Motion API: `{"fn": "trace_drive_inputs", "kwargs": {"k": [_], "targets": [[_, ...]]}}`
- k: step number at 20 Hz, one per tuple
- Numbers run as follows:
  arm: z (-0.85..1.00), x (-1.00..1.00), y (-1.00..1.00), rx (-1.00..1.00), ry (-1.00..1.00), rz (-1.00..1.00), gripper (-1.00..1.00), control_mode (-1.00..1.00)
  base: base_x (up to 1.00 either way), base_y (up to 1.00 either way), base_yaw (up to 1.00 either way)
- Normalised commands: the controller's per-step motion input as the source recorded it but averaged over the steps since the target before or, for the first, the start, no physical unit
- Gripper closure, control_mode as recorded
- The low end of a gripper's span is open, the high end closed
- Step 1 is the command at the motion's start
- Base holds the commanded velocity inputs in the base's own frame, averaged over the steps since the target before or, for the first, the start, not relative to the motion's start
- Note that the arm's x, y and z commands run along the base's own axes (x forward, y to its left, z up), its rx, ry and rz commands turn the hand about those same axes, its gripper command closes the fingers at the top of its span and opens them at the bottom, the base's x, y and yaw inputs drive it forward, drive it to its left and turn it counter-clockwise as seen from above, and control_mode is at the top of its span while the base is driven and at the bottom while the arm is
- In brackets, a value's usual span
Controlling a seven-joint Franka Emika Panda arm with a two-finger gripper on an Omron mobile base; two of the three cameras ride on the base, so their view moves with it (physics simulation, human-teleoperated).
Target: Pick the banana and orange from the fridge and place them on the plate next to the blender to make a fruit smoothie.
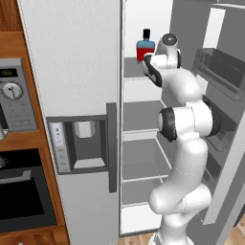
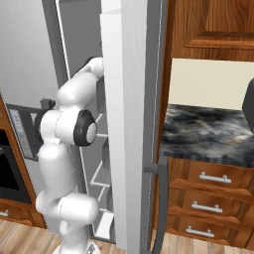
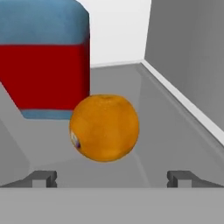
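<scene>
Grey fridge shelf [image 3: 175, 127]: one orange [image 3: 104, 127], one red-and-blue bottle [image 3: 43, 61], two spread, empty fingers [image 3: 43, 176].

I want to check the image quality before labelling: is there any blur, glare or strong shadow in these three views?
Hand view: the orange looks sharp, evenly lit, with no visible shadow on the shelf under it; the red-and-blue bottle is cropped by the frame edge. Left base view: flat light, no glare on the fridge. Right base view: the fridge interior is dim, the rest even.
</scene>
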Motion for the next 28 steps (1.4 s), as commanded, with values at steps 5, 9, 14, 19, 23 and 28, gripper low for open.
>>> {"fn": "trace_drive_inputs", "kwargs": {"k": [5,9,14,19,23,28], "targets": [[-0.01,0.43,-0.1,0.0,0.0,0.0,-1.0,-1.0,0.0,0.0,0.0],[-0.04,0.47,-0.01,0.0,0.0,0.0,-1.0,-1.0,0.0,0.0,0.0],[-0.19,0.21,-0.04,0.0,0.0,0.0,1.0,-1.0,0.0,0.0,0.0],[-0.12,0.02,-0.08,0.0,0.0,0.0,1.0,-1.0,0.0,0.0,0.0],[0.0,-0.06,0.0,0.0,0.0,0.0,1.0,-1.0,0.0,0.0,0.0],[0.0,-0.34,0.02,0.0,-0.09,0.0,1.0,-1.0,0.0,0.0,0.0]]}}
